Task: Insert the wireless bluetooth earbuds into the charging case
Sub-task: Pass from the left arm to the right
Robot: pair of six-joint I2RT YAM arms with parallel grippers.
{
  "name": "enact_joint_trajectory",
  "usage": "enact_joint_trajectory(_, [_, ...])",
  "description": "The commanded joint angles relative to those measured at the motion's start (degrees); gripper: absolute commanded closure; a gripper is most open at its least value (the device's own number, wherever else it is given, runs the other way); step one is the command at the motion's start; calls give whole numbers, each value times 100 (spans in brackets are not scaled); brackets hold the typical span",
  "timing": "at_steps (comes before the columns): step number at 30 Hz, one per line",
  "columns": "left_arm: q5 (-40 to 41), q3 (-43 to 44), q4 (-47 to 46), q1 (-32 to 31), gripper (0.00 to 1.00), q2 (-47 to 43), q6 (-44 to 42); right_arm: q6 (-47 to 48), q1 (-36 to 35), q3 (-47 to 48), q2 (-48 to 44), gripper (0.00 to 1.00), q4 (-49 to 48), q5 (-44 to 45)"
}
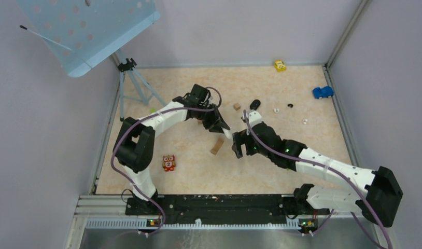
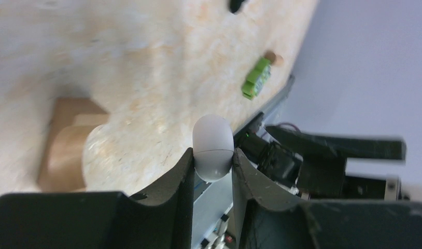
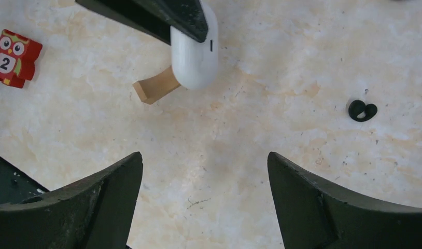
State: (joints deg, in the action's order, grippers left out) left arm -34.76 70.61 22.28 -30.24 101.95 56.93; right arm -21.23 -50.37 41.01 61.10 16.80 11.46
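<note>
**Case clamped in left jaws, right jaws released**

White charging case (image 2: 211, 135) is pinched between the left gripper (image 2: 213, 155) fingers, poking past the tips. Right gripper (image 3: 205, 155) is spread wide, with the case straight ahead of its jaws. Small black thing lies on the table (image 3: 281, 57) off to one side, wooden block (image 3: 156, 87) just beside the case

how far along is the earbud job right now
Early. Done: the white case is held off the table, pinched in the left gripper; it looks shut. In hand: the right gripper hangs open and empty. Left: everything else. Two white earbuds lie loose on the table, none in the case.
</note>
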Motion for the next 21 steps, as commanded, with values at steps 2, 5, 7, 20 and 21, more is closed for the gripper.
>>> enact_joint_trajectory(2, [652,1193,2563,-35,100,562,128,464,-688,382,347,14,-335,1085])
enact_joint_trajectory(5, [707,1487,3112,-30,100,758,178,493,-859,483,699,15,-745,1160])
enact_joint_trajectory(7, [602,1516,3217,-29,100,825,157,524,-904,544,957,16,-1007,1220])
enact_joint_trajectory(20, [278,1542,3211,-8,100,980,153,1237,-1439,1142,2413,29,-1389,1618])
enact_joint_trajectory(21, [285,1546,3228,-6,100,985,152,1208,-1454,1119,2447,29,-1408,1641])
